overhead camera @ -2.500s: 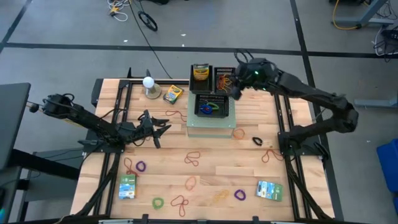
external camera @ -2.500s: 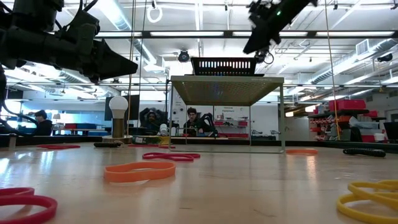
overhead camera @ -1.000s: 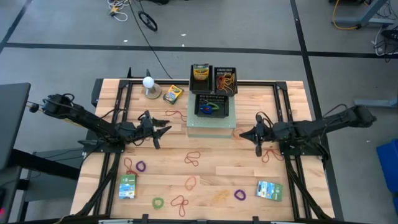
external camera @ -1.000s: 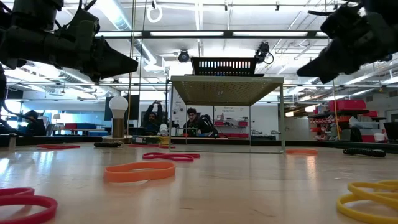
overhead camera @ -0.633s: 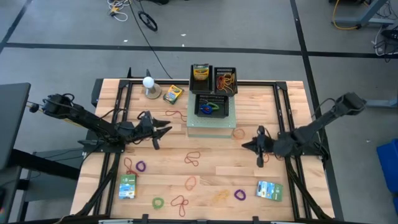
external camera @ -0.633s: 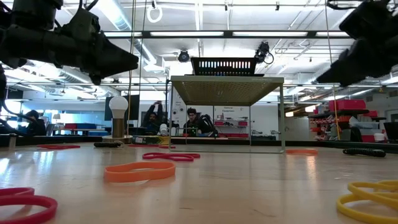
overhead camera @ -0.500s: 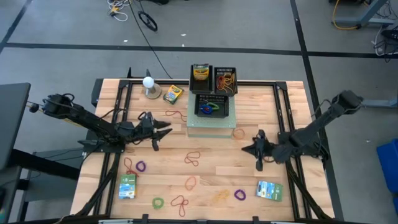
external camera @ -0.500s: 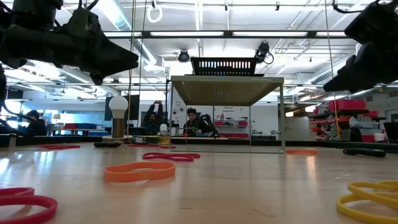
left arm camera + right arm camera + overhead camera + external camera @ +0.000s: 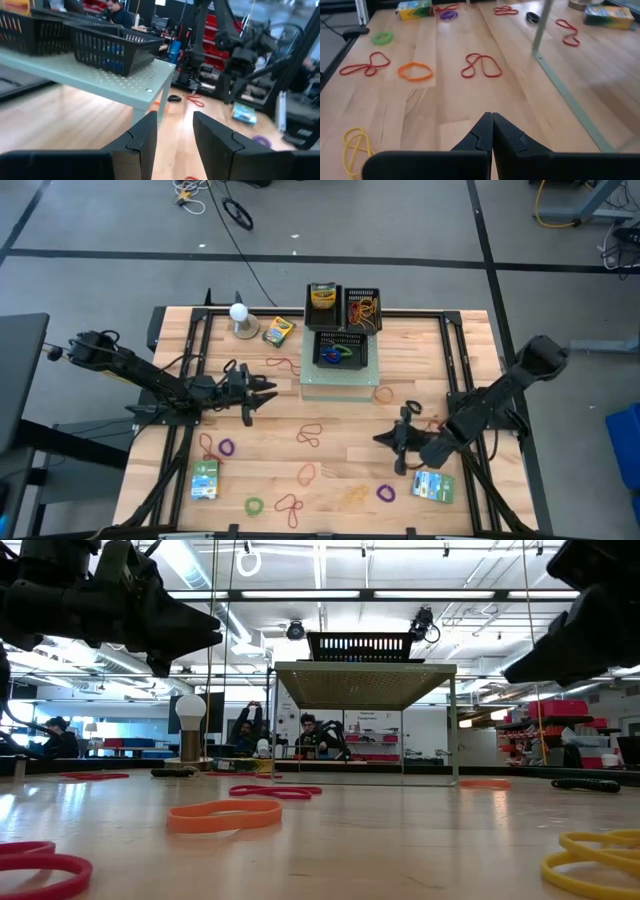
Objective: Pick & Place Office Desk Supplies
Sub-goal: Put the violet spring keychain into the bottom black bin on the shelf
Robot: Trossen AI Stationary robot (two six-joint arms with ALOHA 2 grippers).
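Right hand (image 9: 397,442) closed, empty, low over table (image 9: 470,330) near purple band (image 9: 385,493) and green-blue packet (image 9: 433,485). Should open fingers before descending, straddle one band only. Left hand (image 9: 262,392) part-open, empty, waiting beside shelf (image 9: 340,386).

We are watching the right gripper (image 9: 392,442) moving a long way. Earlier it was up at the black baskets (image 9: 345,308) at 12 o'clock. Now it is coming down toward 5 o'clock, hanging over bare wood near a packet (image 9: 433,485), with its fingers pressed together and nothing in them. Its arm is folding back as it goes.
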